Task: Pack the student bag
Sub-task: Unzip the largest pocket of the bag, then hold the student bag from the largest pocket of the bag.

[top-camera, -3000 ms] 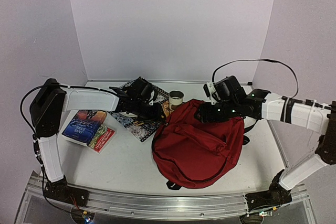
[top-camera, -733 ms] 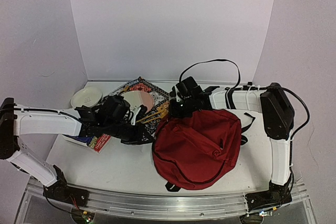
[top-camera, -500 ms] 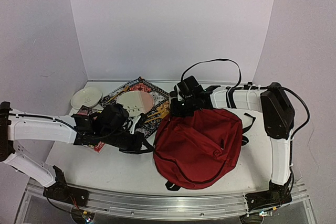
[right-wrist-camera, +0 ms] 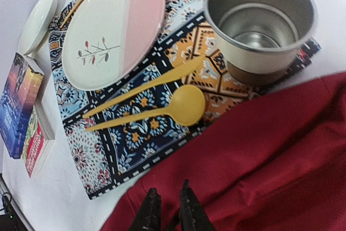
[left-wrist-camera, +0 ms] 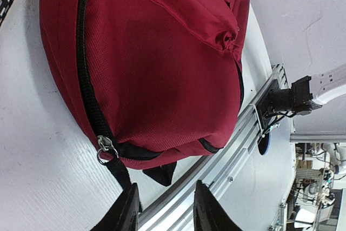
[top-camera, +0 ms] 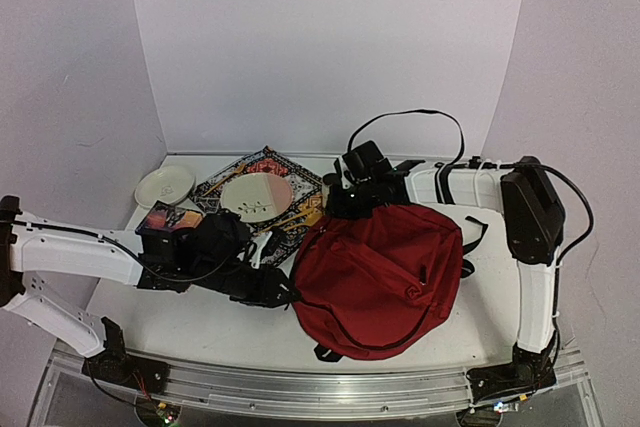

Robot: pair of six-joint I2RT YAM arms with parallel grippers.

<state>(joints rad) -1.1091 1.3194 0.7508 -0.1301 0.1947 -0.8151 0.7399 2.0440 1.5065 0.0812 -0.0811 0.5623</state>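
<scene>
Your left gripper [left-wrist-camera: 166, 190] hangs released beside the large dark-red fabric backpack [left-wrist-camera: 162, 63]; your right gripper [right-wrist-camera: 168, 190] sits on it, grip: cannot tell.

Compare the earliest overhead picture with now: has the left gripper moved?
Yes. The left gripper has come off the patterned mat toward the near rail, beside the student bag.
</scene>
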